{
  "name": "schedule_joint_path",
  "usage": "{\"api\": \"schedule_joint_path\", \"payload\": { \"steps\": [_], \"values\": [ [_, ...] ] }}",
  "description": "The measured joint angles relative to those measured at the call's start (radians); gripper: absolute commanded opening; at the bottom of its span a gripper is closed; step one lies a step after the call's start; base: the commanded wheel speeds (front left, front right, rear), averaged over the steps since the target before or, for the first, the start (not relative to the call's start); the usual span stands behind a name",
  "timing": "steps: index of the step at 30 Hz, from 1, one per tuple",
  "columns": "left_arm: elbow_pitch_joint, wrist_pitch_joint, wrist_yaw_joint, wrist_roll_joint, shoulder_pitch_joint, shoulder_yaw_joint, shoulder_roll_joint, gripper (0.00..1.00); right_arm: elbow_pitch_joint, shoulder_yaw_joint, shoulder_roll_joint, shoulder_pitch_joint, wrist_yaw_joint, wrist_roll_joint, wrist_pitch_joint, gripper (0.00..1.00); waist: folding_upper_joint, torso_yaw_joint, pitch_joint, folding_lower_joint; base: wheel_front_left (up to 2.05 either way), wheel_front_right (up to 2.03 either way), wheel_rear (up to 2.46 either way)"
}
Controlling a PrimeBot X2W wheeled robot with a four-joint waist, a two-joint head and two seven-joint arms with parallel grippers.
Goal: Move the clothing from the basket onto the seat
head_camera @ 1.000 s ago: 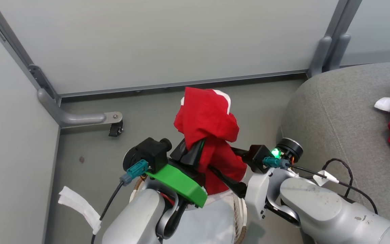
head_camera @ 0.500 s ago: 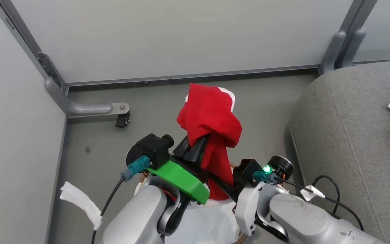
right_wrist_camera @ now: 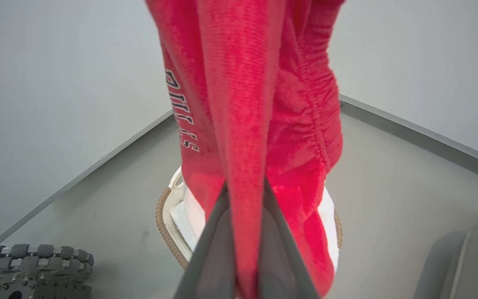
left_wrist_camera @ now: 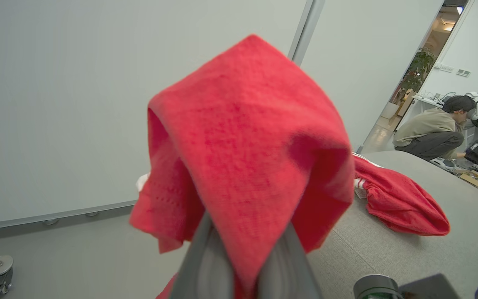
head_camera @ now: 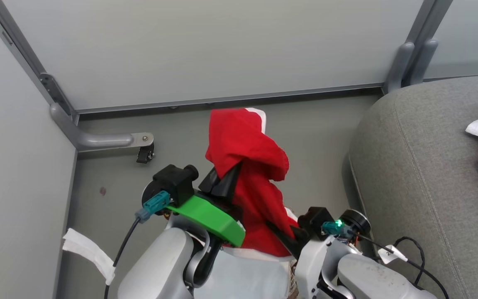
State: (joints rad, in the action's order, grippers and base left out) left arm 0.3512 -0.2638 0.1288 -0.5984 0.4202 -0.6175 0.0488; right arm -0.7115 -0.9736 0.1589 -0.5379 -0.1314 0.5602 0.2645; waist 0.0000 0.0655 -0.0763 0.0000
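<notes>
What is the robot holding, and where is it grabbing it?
The red jersey: left end effector pinches an upper fold, right end effector a lower fold.

Red jersey [head_camera: 247,166]: bunched, raised above the basket, lower folds hanging over its liner; black-and-white lettering along one fold.
Basket [right_wrist_camera: 162,216]: white, brown woven rim, upright on the floor.
Seat [head_camera: 421,166]: grey cushion, stitched seam, just right of the basket.
Second red garment [left_wrist_camera: 396,199]: crumpled on the seat, white stripes, well apart from the basket.

My left gripper [head_camera: 224,182] held high, my right gripper [head_camera: 282,236] lower and just beside it, both forearms [head_camera: 160,265] reaching forward, each pair of fingers [left_wrist_camera: 203,270] pinched tight on the clothing [head_camera: 247,162].
</notes>
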Motion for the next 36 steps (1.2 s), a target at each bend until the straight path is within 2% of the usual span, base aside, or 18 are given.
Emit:
{"api": "schedule_joint_path", "payload": {
  "steps": [1,2,3,12,17,31,36],
  "values": [
    [0.001,0.0,0.0,0.007,-0.002,0.009,0.0,0.31,0.011,0.023,-0.001,0.006,0.0,-0.007,0.0,0.0,0.0,-0.003,0.001,0.0,0.0,0.0,0.0],
    [0.007,0.0,-0.001,0.01,-0.006,0.017,0.0,0.89,0.023,0.05,-0.002,0.014,0.0,-0.014,0.0,0.0,0.0,-0.007,0.001,0.0,0.0,0.0,0.0],
    [0.013,0.0,-0.002,0.012,-0.012,0.023,0.0,1.0,0.035,0.07,-0.003,0.022,0.0,-0.021,0.0,0.0,0.0,-0.01,0.002,0.0,0.0,0.0,0.0],
    [0.095,-0.001,-0.01,0.062,-0.053,0.108,0.0,1.0,0.259,0.339,-0.025,0.134,0.0,-0.126,-0.001,0.0,0.0,-0.086,0.002,0.0,0.0,0.0,0.0],
    [0.12,-0.001,-0.006,0.106,-0.062,0.157,0.0,1.0,0.369,0.42,-0.038,0.175,0.0,-0.174,-0.001,0.0,0.0,-0.157,-0.007,0.0,0.0,0.0,0.0],
    [0.099,-0.001,-0.001,0.202,-0.113,0.239,0.001,1.0,0.532,0.575,-0.072,0.249,0.0,-0.198,-0.001,0.0,0.0,-0.431,-0.036,0.0,0.0,0.0,0.0],
    [0.103,-0.001,0.0,0.204,-0.105,0.19,0.0,1.0,0.59,0.681,-0.075,0.282,0.0,-0.211,-0.001,0.0,0.0001,-0.529,-0.05,0.0,0.0,0.0,0.0]
  ]
}}
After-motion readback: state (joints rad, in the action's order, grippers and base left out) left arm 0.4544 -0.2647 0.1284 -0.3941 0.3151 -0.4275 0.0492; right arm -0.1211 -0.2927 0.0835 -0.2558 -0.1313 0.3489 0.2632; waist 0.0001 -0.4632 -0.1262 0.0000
